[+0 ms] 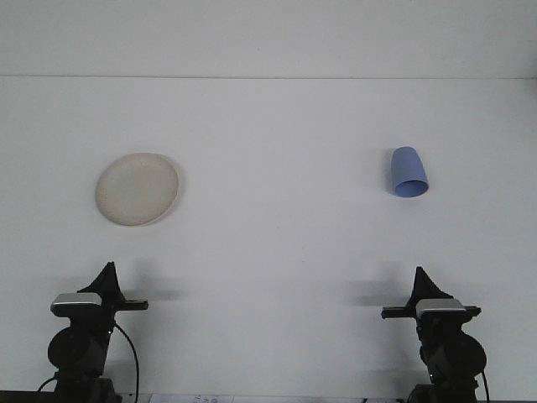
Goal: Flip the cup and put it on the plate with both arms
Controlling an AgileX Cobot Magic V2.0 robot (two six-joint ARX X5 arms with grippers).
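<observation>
A pale blue cup (409,172) rests on the white table at the right, its narrow closed end pointing away and its wider end toward me. A round cream plate (137,189) lies flat at the left with nothing on it. My left gripper (107,273) sits low at the front left, well short of the plate, its black fingers meeting in one point, shut and holding nothing. At the front right my right gripper (419,276) is the same, shut and holding nothing, some way in front of the cup.
The white table (277,243) stretches back to a pale wall. Only the plate and the cup lie on it. A black cable hangs beside the left arm's base (126,353).
</observation>
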